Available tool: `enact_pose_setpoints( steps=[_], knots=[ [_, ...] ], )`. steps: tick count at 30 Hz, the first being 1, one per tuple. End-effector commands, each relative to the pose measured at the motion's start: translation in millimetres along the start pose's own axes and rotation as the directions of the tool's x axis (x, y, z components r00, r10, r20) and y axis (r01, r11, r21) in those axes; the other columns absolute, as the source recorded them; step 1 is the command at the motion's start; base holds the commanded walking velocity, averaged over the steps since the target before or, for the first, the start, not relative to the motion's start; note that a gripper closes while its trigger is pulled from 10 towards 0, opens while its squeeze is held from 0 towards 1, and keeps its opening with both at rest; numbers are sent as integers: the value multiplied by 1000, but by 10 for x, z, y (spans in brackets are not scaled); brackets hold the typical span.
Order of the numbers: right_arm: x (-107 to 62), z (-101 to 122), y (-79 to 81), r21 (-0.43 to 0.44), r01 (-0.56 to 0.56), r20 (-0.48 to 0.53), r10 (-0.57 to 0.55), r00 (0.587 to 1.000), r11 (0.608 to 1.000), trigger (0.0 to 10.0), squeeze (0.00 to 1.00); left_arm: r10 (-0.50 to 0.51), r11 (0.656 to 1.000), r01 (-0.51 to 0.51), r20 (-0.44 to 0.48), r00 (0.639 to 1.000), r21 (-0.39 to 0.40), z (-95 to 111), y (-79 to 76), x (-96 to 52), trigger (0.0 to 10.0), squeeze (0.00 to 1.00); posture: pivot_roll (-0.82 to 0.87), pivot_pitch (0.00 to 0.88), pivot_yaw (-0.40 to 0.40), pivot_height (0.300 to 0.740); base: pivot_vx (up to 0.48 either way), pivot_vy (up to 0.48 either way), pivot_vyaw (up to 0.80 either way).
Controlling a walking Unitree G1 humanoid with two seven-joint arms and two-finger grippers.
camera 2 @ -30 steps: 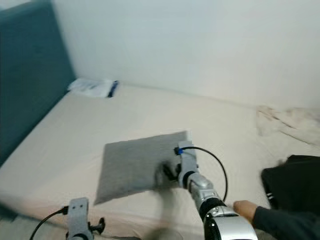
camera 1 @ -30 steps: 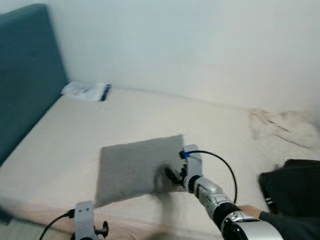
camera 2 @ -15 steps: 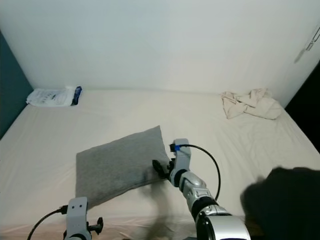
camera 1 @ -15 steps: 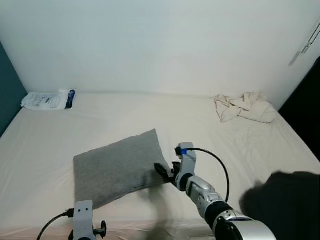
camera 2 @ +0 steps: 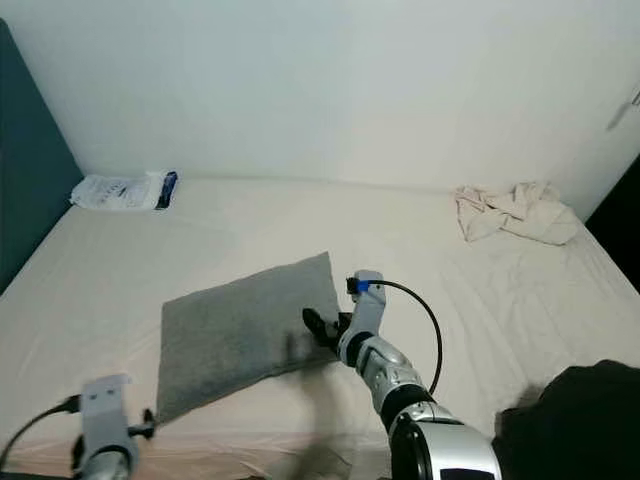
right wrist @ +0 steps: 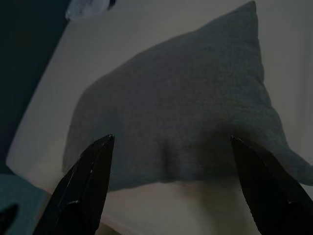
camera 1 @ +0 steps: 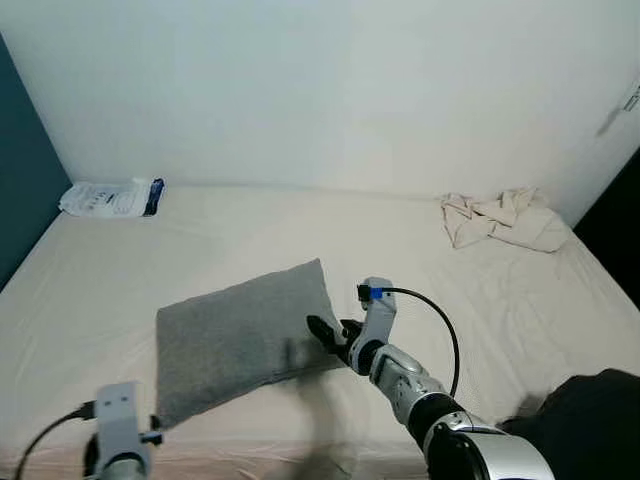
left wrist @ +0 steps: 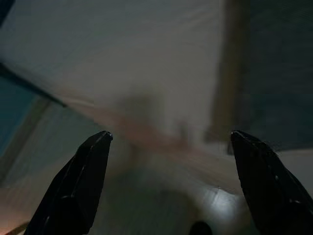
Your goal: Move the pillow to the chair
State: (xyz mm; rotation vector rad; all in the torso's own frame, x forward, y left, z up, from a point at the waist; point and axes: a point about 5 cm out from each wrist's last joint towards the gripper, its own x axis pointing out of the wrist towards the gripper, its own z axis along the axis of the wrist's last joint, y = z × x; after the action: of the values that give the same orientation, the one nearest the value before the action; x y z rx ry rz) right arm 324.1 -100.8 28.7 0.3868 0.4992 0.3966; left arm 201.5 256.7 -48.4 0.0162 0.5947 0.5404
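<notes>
One grey pillow (camera 1: pixel 245 335) lies on the bed (camera 1: pixel 240 225), near the front edge and tilted, one corner pointing toward the wall. Its cover looks like a soft, matte knit, and the shape is a plump rectangle with pinched corners. The bed wears a single cream sheet, smooth around the pillow and creased farther to the right of it.

Two grippers are in view. The right gripper (camera 1: pixel 327 335) sits at the pillow's right edge; in its wrist view the two black fingers (right wrist: pixel 83 188) stand wide apart with the pillow between and beyond them, gripping nothing. Whether the tips touch the fabric cannot be told. The left gripper (left wrist: pixel 168 183) is low, in front of the pillow's near left corner, its fingers also spread with nothing between them (that wrist picture is dark and blurred, showing little more than pale sheet and a dim floor).

Three other things rest around the pillow: a white plastic packet (camera 1: pixel 110 198) with a dark blue end, far back and left by the teal headboard (camera 1: pixel 22 190); a crumpled beige cloth (camera 1: pixel 500 220) far back and right; and a dark, shapeless mass (camera 1: pixel 590 425) to the front right, cut off by the picture's edge and too unclear to name.
</notes>
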Motion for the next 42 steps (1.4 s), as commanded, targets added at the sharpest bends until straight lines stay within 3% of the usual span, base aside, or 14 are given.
enact_pose_setpoints(
  steps=[1, 5, 15, 26, 39, 40, 42],
  knots=[
    [-24, -85, -31, -1, 14, -39, -14, 999, 1000, 10000, 0, -4, 1000, 5, -28, 1000, 3, -50, -20, -16, 10000, 0, 2, 43, -62, 735, 0, 0, 0],
    [-21, -138, -2, -10, -3, -60, 3, 998, 1000, 10000, 0, -15, 1000, 15, -40, 999, -6, -85, -59, -36, 10000, 0, -2, 43, -56, 720, 0, 0, 0],
    [40, -241, 264, -23, -164, -83, 162, 983, 986, 10000, 0, -139, 988, 137, -31, 990, -65, -100, -284, -89, 10000, 0, 6, 50, -60, 670, 0, 0, 0],
    [40, -232, 276, -29, -185, -79, 182, 980, 982, 10000, 0, -205, 975, 207, 28, 978, -80, -25, -366, -96, 10000, 0, 7, 58, -61, 615, 0, 0, 0],
    [50, 50, 199, 93, -173, 83, 165, 983, 981, 10000, 0, -276, 959, 282, 116, 954, -37, 68, -437, -118, 10000, 0, 39, 131, -29, 610, 0, 0, 0],
    [46, 125, 166, 129, -164, 130, 148, 980, 978, 10000, 141, -298, 953, 302, 154, 942, -3, 88, -430, -136, 10000, 0, 64, 172, -12, 610, 0, 0, 0],
    [43, 157, 155, 145, -166, 151, 144, 978, 975, 10000, 141, -306, 951, 309, 169, 937, 9, 95, -424, -145, 10000, 0, 70, 180, -8, 610, 0, 0, 0]
  ],
)
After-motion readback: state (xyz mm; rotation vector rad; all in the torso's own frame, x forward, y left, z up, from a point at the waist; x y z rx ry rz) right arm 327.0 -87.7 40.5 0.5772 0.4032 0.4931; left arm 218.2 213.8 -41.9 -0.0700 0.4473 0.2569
